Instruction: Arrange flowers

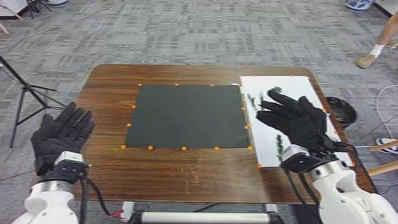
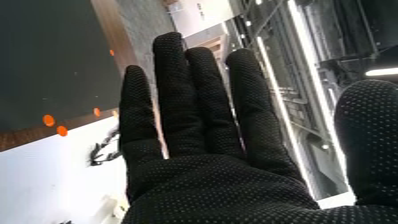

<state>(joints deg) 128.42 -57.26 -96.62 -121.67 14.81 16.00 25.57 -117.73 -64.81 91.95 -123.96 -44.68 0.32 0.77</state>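
The right robot hand (image 1: 298, 122) is wide, with straight fingers and nothing in its grasp; in the head view it lies over the white sheet (image 1: 266, 155) along the right side of the table (image 1: 178, 175), fingers pointing toward the far side. In the right wrist view, the right robot hand (image 2: 213, 187) shows its four fingers extended and the thumb (image 2: 369, 135) set well apart from them. Contact between this hand and the sheet: cannot tell. The left robot hand (image 1: 60, 137) is also wide and unloaded, at the left edge of the table, its fingers straight and directed toward the far side. Task material: dark green sprigs on the white sheet, one (image 1: 252, 103) just left of the right robot hand's fingers, another (image 1: 280, 142) nearer, beside the palm; partly hidden by the hand, so their full outline cannot be told. The right wrist view has a dark sprig on the same sheet, near the orange dots (image 2: 61, 131). A dark square mat (image 1: 187, 115) lies flat at the middle of the table, between the hands, its border marked with orange dots; the white sheet is just to its right. A black round container (image 1: 350, 108) stands just beyond the table's right edge. A black tripod (image 1: 25, 87) stands on the grey floor (image 1: 222, 35), left of the table.
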